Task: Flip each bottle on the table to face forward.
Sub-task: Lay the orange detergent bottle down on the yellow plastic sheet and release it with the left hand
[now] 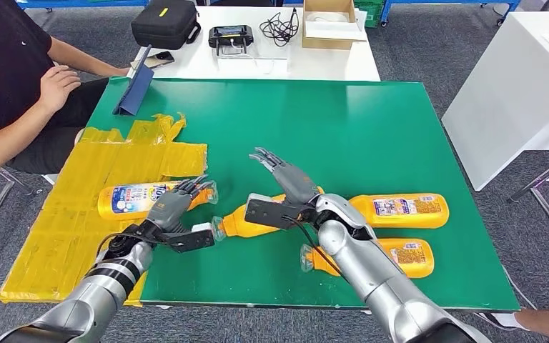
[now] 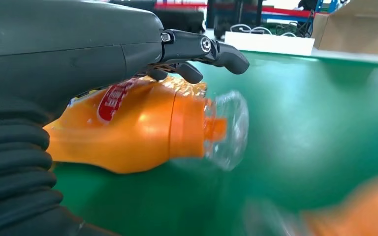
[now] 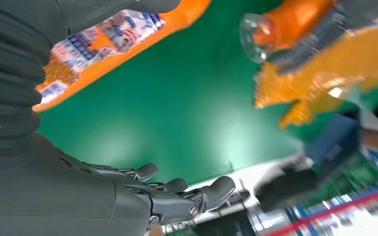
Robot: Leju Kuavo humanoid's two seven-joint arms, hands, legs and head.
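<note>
A person (image 1: pixel 14 78) sits at the far left beside the green counter (image 1: pixel 357 128). Yellow sheeting (image 1: pixel 78 207) covers the counter's left edge. The left hand (image 1: pixel 174 201) hovers over the leftmost bottle (image 1: pixel 125 201), fingers open above its neck end, not holding it. The middle bottle (image 1: pixel 246 224) lies just beside it, partly under the right arm. The right hand (image 1: pixel 286 175) hovers with fingers spread, holding nothing. Two more bottles lie on their sides to the right: the far-right bottle (image 1: pixel 407 211) and the near-right bottle (image 1: pixel 404 257).
</note>
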